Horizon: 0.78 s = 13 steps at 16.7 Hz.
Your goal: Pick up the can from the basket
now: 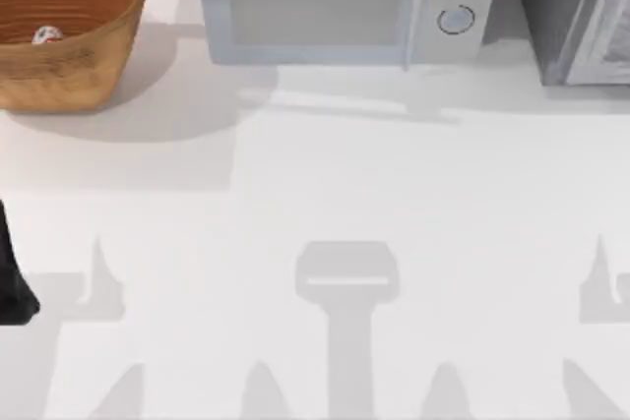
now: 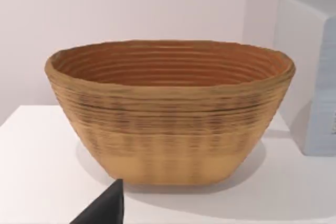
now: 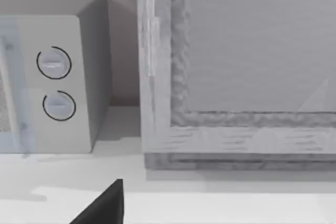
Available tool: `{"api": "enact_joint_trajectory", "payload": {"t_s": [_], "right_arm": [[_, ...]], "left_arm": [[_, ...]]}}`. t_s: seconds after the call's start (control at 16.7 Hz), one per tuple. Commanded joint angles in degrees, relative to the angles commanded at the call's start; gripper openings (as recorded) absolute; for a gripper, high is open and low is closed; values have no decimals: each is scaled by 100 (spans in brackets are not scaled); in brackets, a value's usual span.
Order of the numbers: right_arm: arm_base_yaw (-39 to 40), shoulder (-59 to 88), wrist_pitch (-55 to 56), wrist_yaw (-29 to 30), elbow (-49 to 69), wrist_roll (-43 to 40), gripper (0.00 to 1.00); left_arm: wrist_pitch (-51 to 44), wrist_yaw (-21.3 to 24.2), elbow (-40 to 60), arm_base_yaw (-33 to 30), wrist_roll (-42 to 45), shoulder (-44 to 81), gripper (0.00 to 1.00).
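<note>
The basket [image 1: 59, 66], a large orange-brown wicker bowl, stands at the table's far left corner. Inside it, near the left side of its floor, lies the small white can [image 1: 45, 35] with red markings. In the left wrist view the basket [image 2: 170, 124] is straight ahead and upright, and its near wall hides the can. A dark part of my left arm [image 1: 12, 282] sits at the table's left edge, well in front of the basket. A dark corner of the left gripper [image 2: 105, 208] and of the right gripper [image 3: 105, 205] shows at each wrist view's edge.
A pale grey microwave [image 1: 340, 7] with two round knobs stands at the back centre, right of the basket. A larger grey cabinet [image 1: 581, 12] occupies the back right corner. The white tabletop [image 1: 325, 194] stretches open in front of them.
</note>
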Motion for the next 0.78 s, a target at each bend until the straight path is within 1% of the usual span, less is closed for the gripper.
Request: {"api": "enact_joint_trajectory", "payload": {"t_s": [0.18, 0.36, 0.54, 0.78], "right_arm": [[0, 0, 0, 0, 0, 0, 100], [0, 0, 0, 0, 0, 0, 100], [0, 0, 0, 0, 0, 0, 100], [0, 0, 0, 0, 0, 0, 100]], "left_arm": [[-30, -8, 36, 11, -1, 53, 100], [-287, -57, 403, 86, 1, 531, 100], [-735, -88, 1197, 173, 17, 1447, 100], [-1524, -70, 2788, 261, 59, 3174, 100]]}}
